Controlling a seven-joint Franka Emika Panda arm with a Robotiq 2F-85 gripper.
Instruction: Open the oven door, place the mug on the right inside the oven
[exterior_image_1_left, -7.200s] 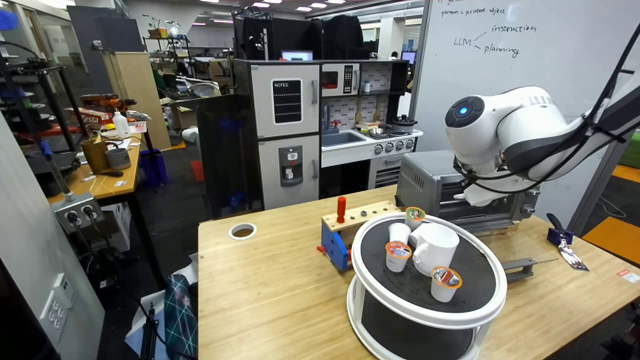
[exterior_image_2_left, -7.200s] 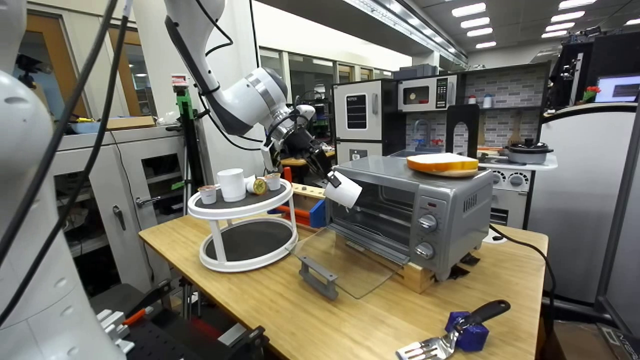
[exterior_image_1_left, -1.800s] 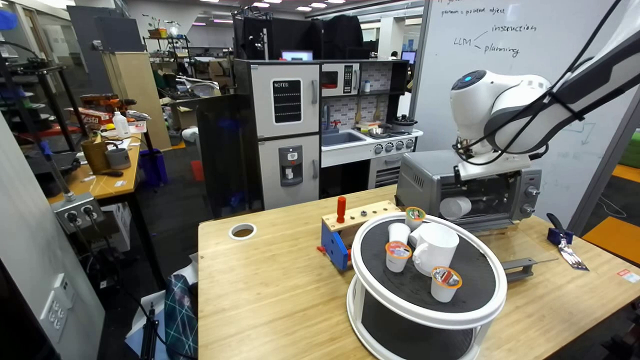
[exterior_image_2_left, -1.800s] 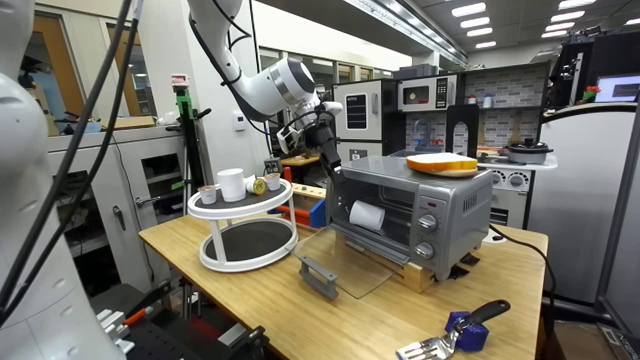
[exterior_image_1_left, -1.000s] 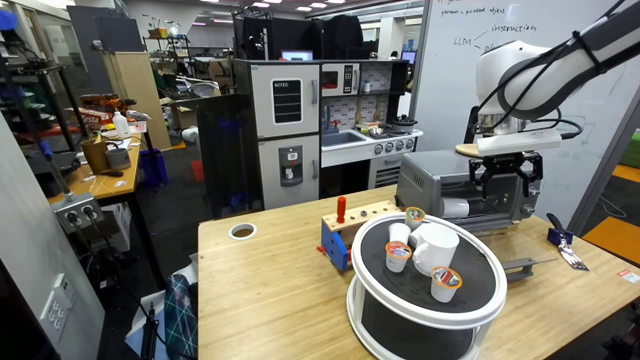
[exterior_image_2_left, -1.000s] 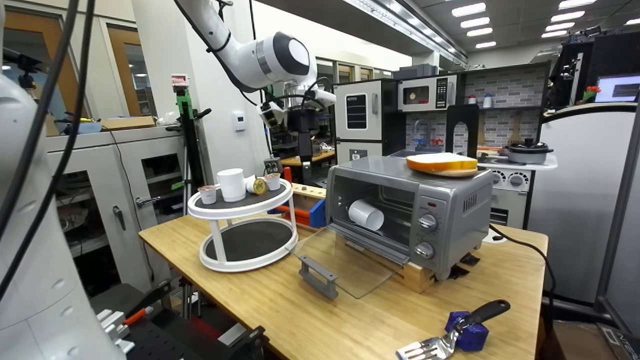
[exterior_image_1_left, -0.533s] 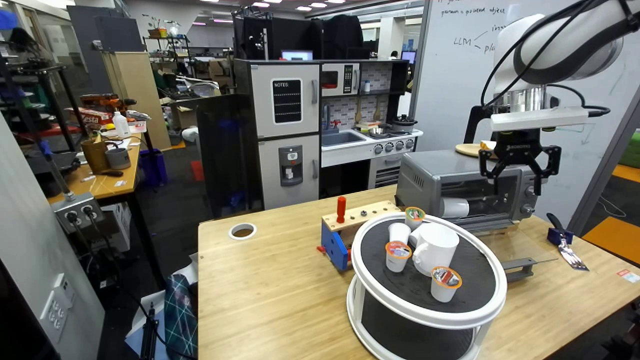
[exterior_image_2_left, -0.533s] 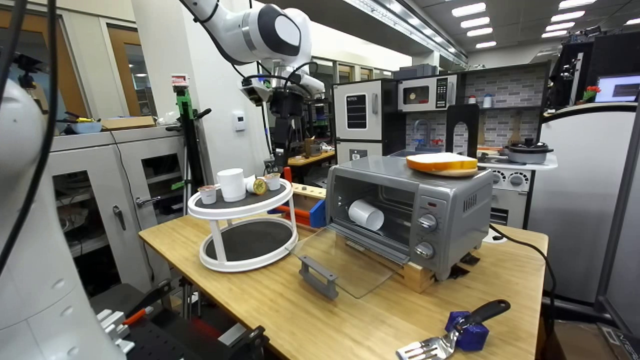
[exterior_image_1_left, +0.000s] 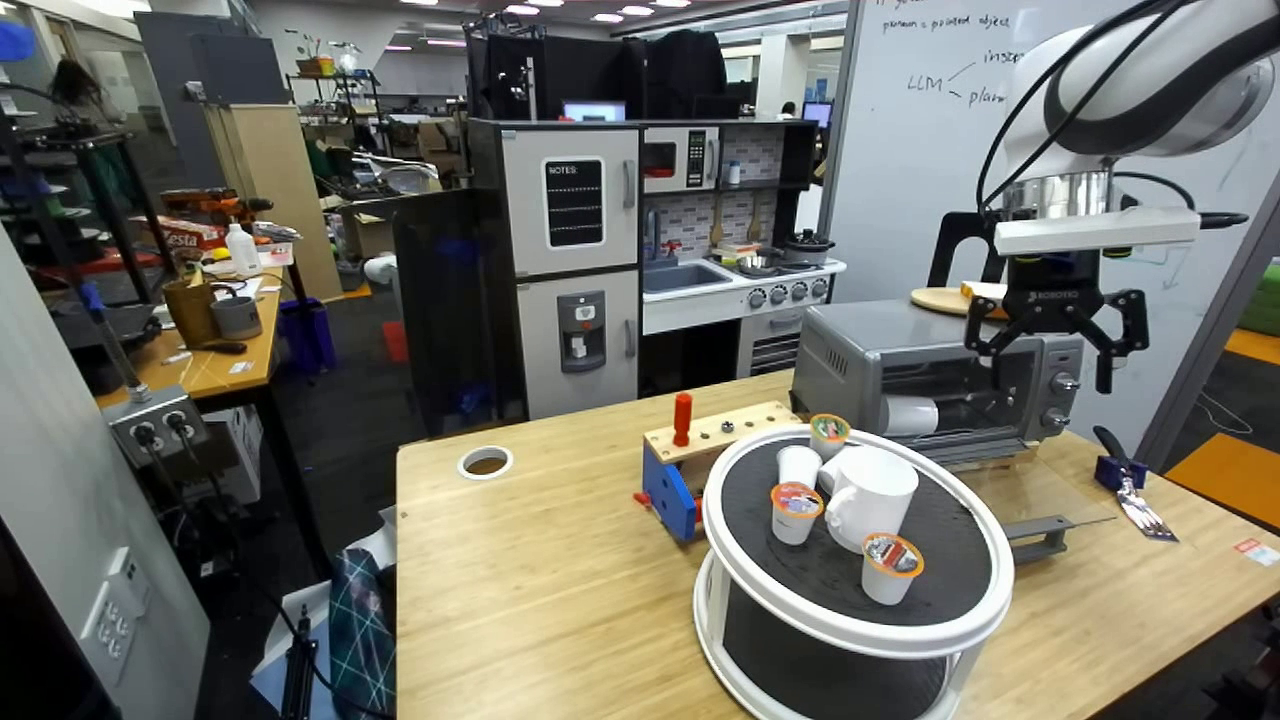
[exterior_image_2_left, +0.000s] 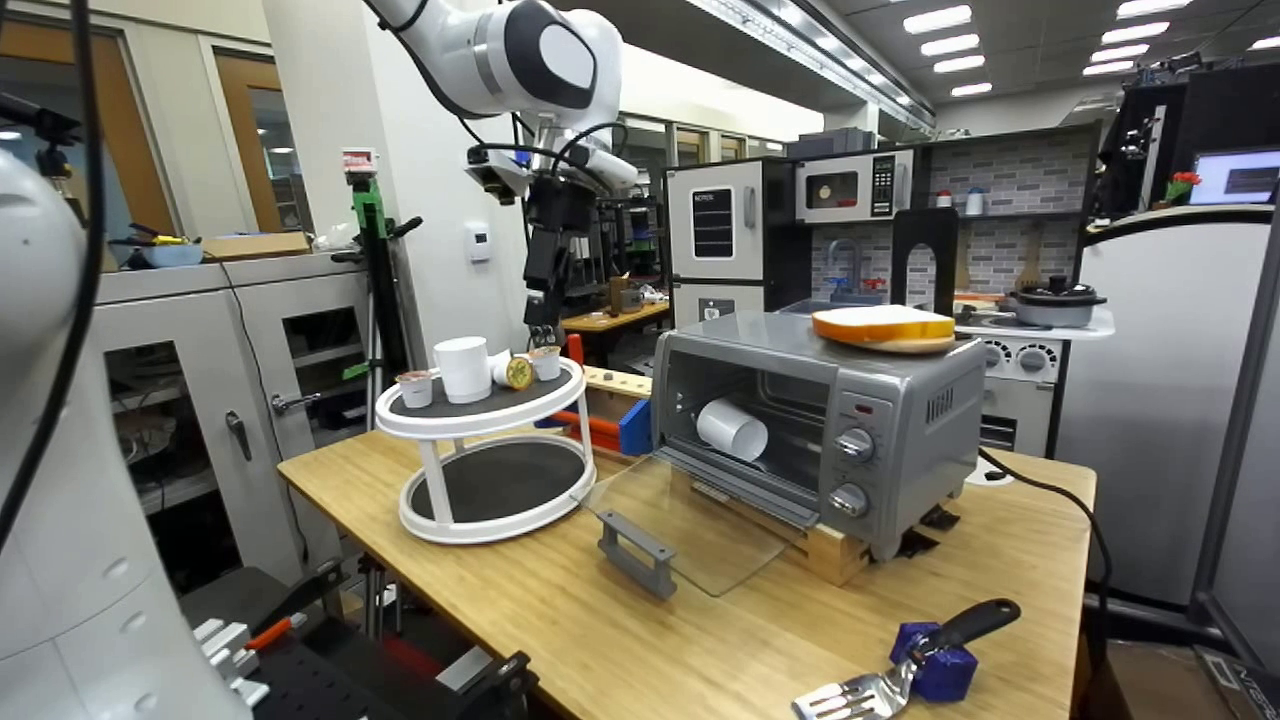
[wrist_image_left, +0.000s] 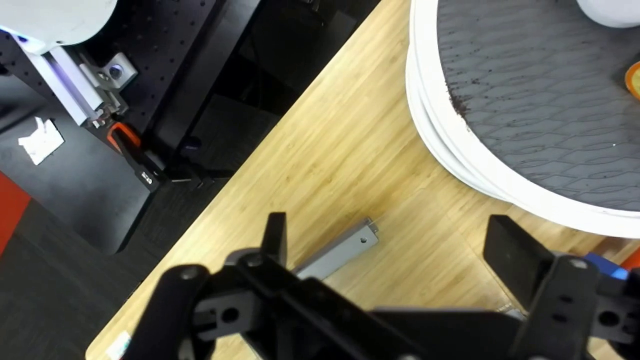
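The oven door (exterior_image_2_left: 690, 530) hangs fully lowered, its glass panel reaching out low over the table and its grey handle (wrist_image_left: 340, 252) at the outer end. Inside the oven (exterior_image_2_left: 740, 340), the white mug (exterior_image_2_left: 733, 430) lies tipped on its side; in an exterior view the mug (exterior_image_1_left: 910, 415) shows near the end away from the knobs. My gripper (exterior_image_1_left: 1050, 378) hangs fingers-down in front of the oven, apart from it. Its jaws stand wide with nothing between them. In the wrist view my gripper (wrist_image_left: 385, 230) is above the lowered door. The oven does not show its back inside clearly.
A round two-tier stand (exterior_image_1_left: 850, 625) beside the door carries another white mug (exterior_image_1_left: 880, 490) and several small cups, some with orange rims (exterior_image_1_left: 890, 568). A toy workbench (exterior_image_1_left: 670, 490) stands behind it. Bread (exterior_image_2_left: 885, 325) lies on the oven, and a spatula (exterior_image_2_left: 900, 670) near the table's edge.
Earlier my gripper held the mug at the oven opening; the mug now lies inside, released. My gripper has since backed out, turned to point straight down and drawn away from the oven, standing open.
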